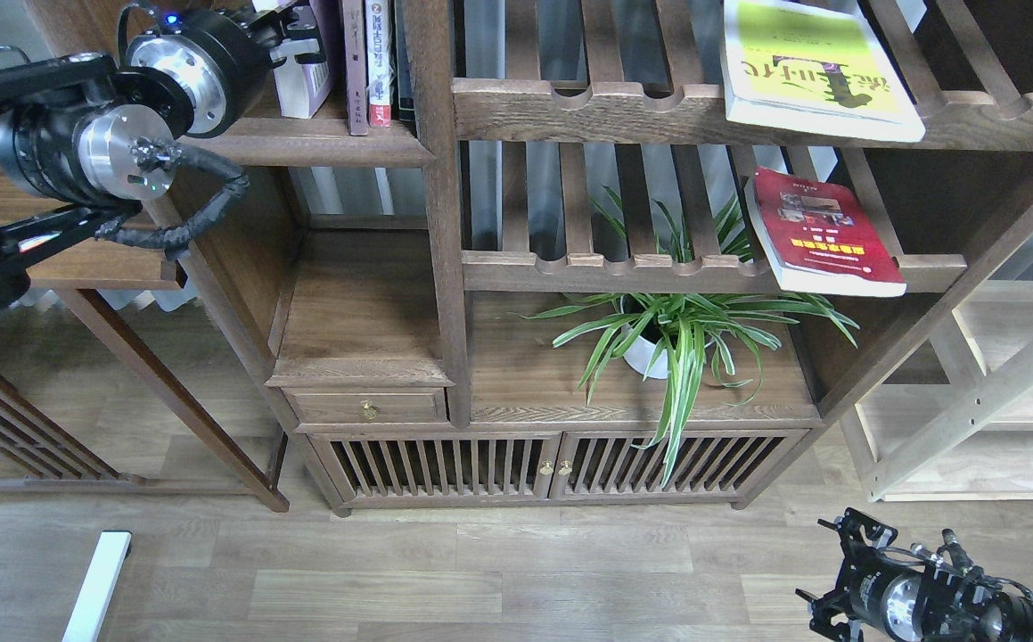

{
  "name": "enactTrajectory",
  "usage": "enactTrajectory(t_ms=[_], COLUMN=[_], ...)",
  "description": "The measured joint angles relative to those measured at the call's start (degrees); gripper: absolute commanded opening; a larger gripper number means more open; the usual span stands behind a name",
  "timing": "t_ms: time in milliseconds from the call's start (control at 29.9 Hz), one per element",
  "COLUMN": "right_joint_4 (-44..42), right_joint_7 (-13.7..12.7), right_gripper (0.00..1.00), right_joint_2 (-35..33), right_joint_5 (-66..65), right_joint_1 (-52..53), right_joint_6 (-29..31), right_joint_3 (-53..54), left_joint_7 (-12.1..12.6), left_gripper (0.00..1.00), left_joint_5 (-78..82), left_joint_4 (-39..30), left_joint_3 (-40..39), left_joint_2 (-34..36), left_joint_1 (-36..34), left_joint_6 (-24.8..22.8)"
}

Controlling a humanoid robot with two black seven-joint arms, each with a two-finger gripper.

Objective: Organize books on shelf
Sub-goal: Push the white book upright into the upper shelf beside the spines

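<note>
- The dark wooden bookcase (pixel 445 267) fills most of the head view, with solid boards on its left side and slatted racks (pixel 623 263) with notched rails on its right.
- The shelf (pixel 302 143), a dark brown board with a rounded front lip, sits at upper left; its left stretch lies under the left arm.
- The yellow-green book (pixel 815 67) with black characters lies flat on the upper rack, its cream page edge overhanging the rail.
- The red book (pixel 819 234) with a yellow band lies flat on the lower rack, its near edge jutting past the rail.
- The pale lavender book (pixel 307 85) stands upright on the shelf, just beside the slim volumes (pixel 373 62), barcode facing out.
- The left gripper (pixel 289 27) is closed around the lavender book's upper part.
- The right gripper (pixel 837 580) hangs low over the floor, well apart from the bookcase; its fingers are spread, holding nothing.
- A spider plant (pixel 676 330) occupies the board below the racks.
</note>
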Motion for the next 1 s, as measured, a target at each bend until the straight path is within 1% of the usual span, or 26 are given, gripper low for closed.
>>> enactTrajectory(t_ms=[167, 301, 334, 368, 401, 435, 535, 602, 669, 702, 836, 1003], right_joint_4=[0.0, 0.0, 0.0, 0.0, 0.0, 0.0, 0.0, 0.0, 0.0, 0.0, 0.0, 0.0], right_joint_7=[0.0, 0.0, 0.0, 0.0, 0.0, 0.0, 0.0, 0.0, 0.0, 0.0, 0.0, 0.0], right_gripper=[0.99, 0.99, 0.99, 0.99, 0.99, 0.99, 0.99, 0.99, 0.99, 0.99, 0.99, 0.99], right_joint_2=[0.2, 0.3, 0.3, 0.3, 0.3, 0.3, 0.3, 0.3, 0.3, 0.3, 0.3, 0.3], right_joint_5=[0.0, 0.0, 0.1, 0.1, 0.1, 0.1, 0.1, 0.1, 0.1, 0.1, 0.1, 0.1], right_joint_1=[0.1, 0.1, 0.1, 0.0, -0.1, -0.2, -0.3, -0.5, -0.6, -0.6, -0.6, -0.7], right_joint_6=[0.0, 0.0, 0.0, 0.0, -0.1, -0.2, -0.5, -0.6, -0.7, -0.7, -0.8, -0.8], right_joint_3=[0.0, 0.0, 0.0, 0.0, 0.0, 0.0, 0.0, 0.0, 0.1, 0.1, 0.1, 0.1], left_joint_7=[1.7, 2.3, 2.4, 2.5, 2.5, 2.5, 2.5, 2.4, 2.4, 2.4, 2.3, 2.3], left_gripper=[0.0, 0.01, 0.04, 0.1, 0.19, 0.25, 0.36, 0.53, 0.74, 0.8, 0.83, 0.84], left_joint_5=[0.2, 0.3, 0.3, 0.3, 0.3, 0.3, 0.2, -0.1, -0.3, -0.4, -0.9, -1.8], left_joint_4=[-0.4, -0.5, -0.5, -0.5, -0.4, -0.3, -0.2, -0.1, -0.1, -0.1, -0.5, -1.4], left_joint_3=[2.4, 4.6, 5.0, 5.3, 5.4, 5.5, 5.6, 5.5, 5.2, 5.0, 4.5, 4.3], left_joint_2=[0.4, 0.7, 0.7, 0.7, 0.7, 0.7, 0.7, 0.7, 1.2, 1.6, 2.7, 4.1], left_joint_1=[-1.3, -3.3, -3.7, -4.0, -4.2, -4.3, -4.3, -4.3, -4.1, -4.1, -4.1, -4.3], left_joint_6=[0.0, 0.0, 0.0, 0.0, 0.0, 0.0, 0.0, 0.0, 0.0, 0.0, 0.0, 0.0])
